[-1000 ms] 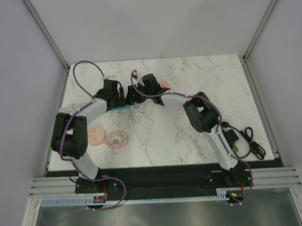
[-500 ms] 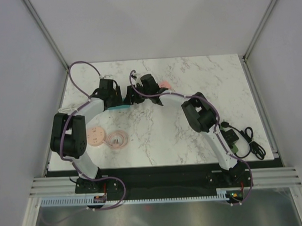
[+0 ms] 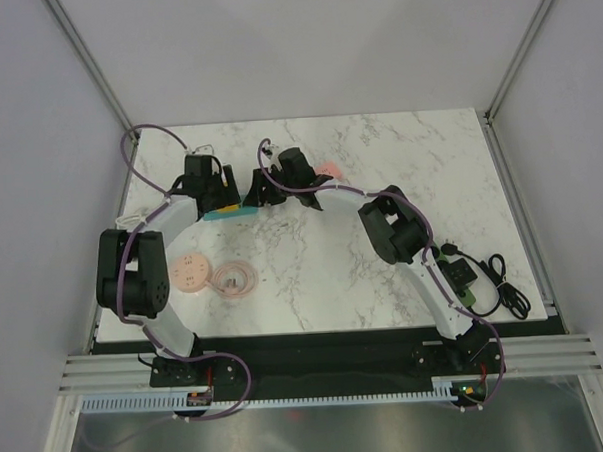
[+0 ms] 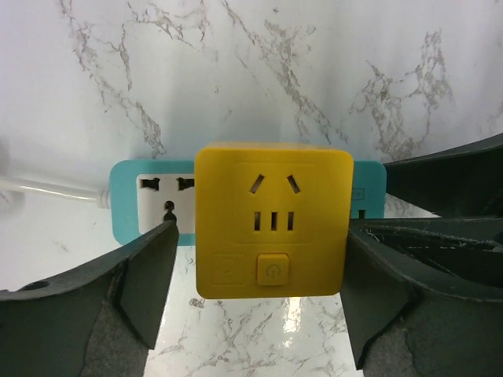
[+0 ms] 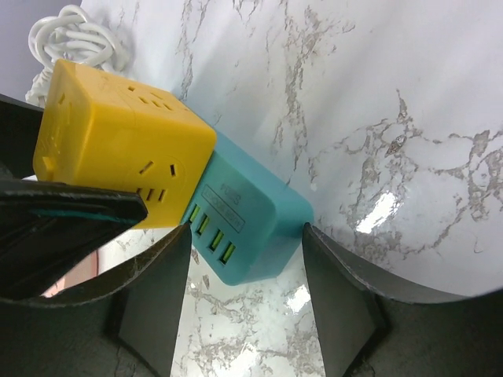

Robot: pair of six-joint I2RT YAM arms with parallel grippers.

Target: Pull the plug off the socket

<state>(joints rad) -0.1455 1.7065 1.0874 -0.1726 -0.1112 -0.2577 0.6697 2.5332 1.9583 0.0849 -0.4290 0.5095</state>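
Observation:
A yellow cube plug [image 4: 272,220] sits plugged into a teal power strip [image 4: 149,206] lying on the marble table. My left gripper [image 4: 263,229] is open and straddles the plug. Its right finger touches the plug's side and a small gap shows at the left finger [image 4: 153,271]. My right gripper [image 5: 247,230] is part open around the strip's end [image 5: 255,216], with a finger against each side. In the top view the left gripper [image 3: 218,186] and right gripper [image 3: 260,193] meet over the strip [image 3: 224,212] at the back left.
The strip's white cable [image 5: 67,33] is coiled beyond the plug. A pink disc [image 3: 190,270] and a pink coiled cable [image 3: 234,280] lie at the front left. A black adapter with its cord [image 3: 481,281] lies at the right edge. A pink object [image 3: 330,170] lies behind the right arm.
Both grippers and the strip have shifted a little to the left. The left arm has swung left and back. The plug stays seated on the strip.

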